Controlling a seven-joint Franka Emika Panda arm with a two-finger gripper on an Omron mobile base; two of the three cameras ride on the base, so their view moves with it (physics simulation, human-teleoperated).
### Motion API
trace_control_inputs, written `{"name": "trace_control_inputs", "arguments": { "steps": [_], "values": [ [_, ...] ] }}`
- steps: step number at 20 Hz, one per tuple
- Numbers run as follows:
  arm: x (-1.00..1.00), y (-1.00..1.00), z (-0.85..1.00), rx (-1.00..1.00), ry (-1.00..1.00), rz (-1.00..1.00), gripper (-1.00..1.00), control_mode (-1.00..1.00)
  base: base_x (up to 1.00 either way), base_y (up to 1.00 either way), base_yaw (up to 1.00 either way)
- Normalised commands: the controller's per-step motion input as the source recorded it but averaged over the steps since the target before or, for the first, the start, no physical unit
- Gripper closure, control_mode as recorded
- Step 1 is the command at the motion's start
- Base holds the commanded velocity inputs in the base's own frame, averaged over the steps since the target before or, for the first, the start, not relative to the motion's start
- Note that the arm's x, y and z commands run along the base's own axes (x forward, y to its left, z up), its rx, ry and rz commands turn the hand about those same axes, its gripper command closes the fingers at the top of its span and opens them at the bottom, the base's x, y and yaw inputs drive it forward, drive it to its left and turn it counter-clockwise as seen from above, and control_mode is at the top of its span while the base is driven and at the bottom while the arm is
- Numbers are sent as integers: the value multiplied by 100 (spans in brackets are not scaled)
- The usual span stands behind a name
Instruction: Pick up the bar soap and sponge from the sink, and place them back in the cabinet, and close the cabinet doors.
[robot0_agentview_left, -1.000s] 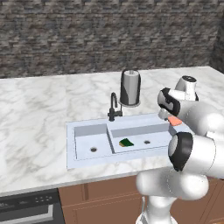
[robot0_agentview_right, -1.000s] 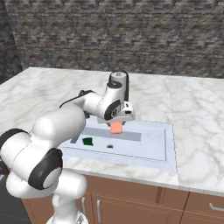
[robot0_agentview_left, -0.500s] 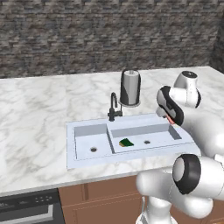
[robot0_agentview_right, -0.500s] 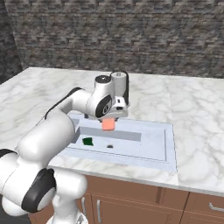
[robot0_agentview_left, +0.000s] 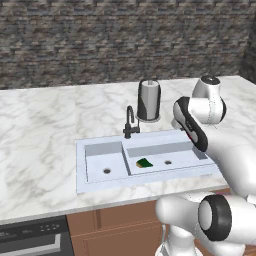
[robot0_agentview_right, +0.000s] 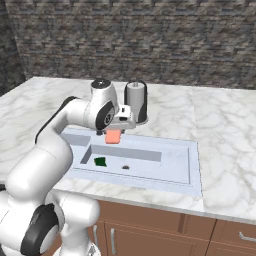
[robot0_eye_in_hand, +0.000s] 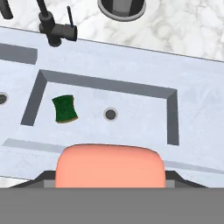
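My gripper (robot0_agentview_right: 114, 131) is shut on the salmon-pink bar soap (robot0_agentview_right: 113, 136) and holds it in the air above the sink's right basin. In the hand view the bar soap (robot0_eye_in_hand: 110, 165) lies across the bottom between the fingers of the gripper (robot0_eye_in_hand: 110, 180). The green and yellow sponge (robot0_agentview_left: 144, 163) lies on the floor of that basin, left of the drain; I also see the sponge (robot0_agentview_right: 100, 161) (robot0_eye_in_hand: 64, 108) from the other side and from above. The light grey sink (robot0_agentview_left: 100, 188) (robot0_agentview_right: 195, 172) (robot0_eye_in_hand: 131, 54) is set into the marble counter. The cabinet and its doors are in view under the counter.
A black faucet (robot0_agentview_left: 130, 125) (robot0_eye_in_hand: 54, 28) stands at the sink's back edge. A grey cylindrical canister (robot0_agentview_left: 148, 100) (robot0_agentview_right: 136, 101) stands on the counter just behind it. Low brown cabinets (robot0_agentview_right: 165, 235) run under the counter. A dark stone wall closes the back.
The arm has swung and carried the soap a little up and toward the left in the right base view. The sponge has stayed where it was.
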Motion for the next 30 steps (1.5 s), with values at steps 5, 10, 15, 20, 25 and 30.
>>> {"name": "trace_control_inputs", "arguments": {
  "steps": [5,10,15,20,25,30],
  "values": [
    [-23,24,25,0,-5,-14,100,-100,0,0,0],
    [-20,10,27,1,-5,-16,100,-100,0,0,0],
    [-10,2,25,2,-5,-13,100,-100,0,0,0],
    [-4,0,25,2,-6,-3,100,-100,0,0,0],
    [-1,0,19,1,-8,0,100,-100,0,0,0],
    [-14,0,18,0,-7,0,100,-100,0,0,0]
  ]
}}
